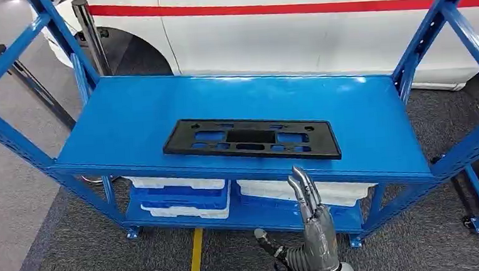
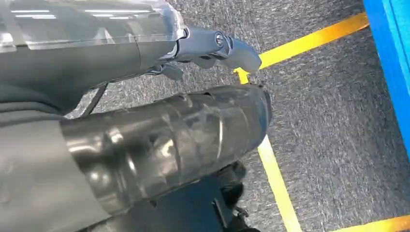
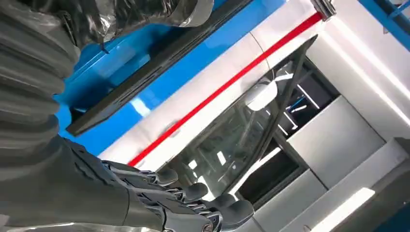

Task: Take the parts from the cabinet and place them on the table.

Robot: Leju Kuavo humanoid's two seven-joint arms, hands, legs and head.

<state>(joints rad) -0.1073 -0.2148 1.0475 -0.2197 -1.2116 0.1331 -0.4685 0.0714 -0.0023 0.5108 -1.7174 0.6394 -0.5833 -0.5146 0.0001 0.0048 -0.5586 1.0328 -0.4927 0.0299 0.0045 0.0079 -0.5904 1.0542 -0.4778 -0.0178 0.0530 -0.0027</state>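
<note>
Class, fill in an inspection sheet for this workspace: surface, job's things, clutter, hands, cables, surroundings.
Surface: blue shelf, top level of a blue metal rack.
Job's things: black plastic part lying flat near the shelf's front edge, untouched.
Clutter: white and blue trays stacked on the lower level.
Hands: right hand raised below the shelf edge, fingers extended, holding nothing; left hand hanging over the floor, state unclear.
Cables: nothing seen.
Surroundings: white car with a red stripe behind the rack; grey carpet with yellow floor tape.
</note>
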